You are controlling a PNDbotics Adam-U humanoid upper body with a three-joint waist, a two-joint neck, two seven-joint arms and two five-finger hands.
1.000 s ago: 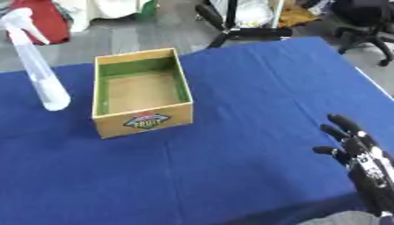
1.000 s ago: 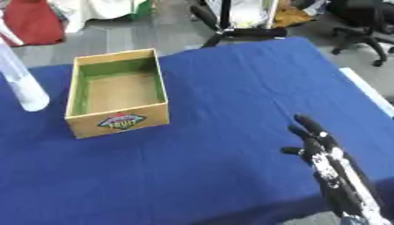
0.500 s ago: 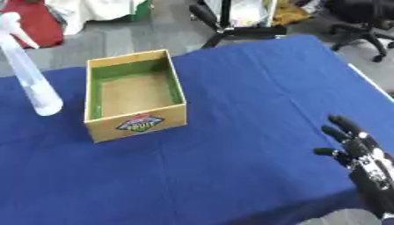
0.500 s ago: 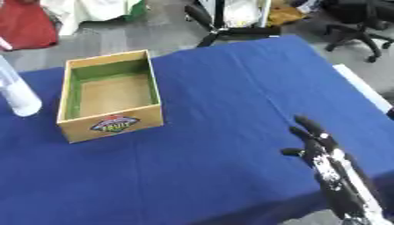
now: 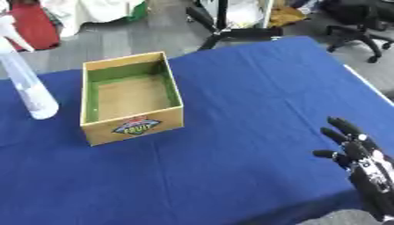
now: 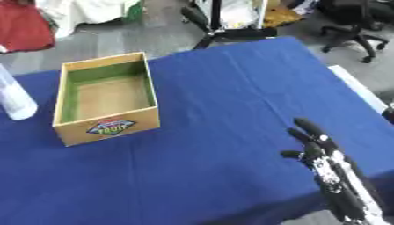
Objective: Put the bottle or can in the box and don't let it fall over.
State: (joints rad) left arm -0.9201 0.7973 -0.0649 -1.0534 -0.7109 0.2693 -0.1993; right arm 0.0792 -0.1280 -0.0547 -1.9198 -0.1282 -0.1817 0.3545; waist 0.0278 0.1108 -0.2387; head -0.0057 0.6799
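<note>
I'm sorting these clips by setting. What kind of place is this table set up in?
Probably an office or lab room used for robot trials: office chairs stand on a grey floor behind a blue-covered table, which holds only a spray bottle and a box. The right hand rests open.

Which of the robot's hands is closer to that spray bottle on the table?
Only the right hand shows, open, near the lower right, far across the blue table from the spray bottle at the left. The left hand is out of view.
</note>
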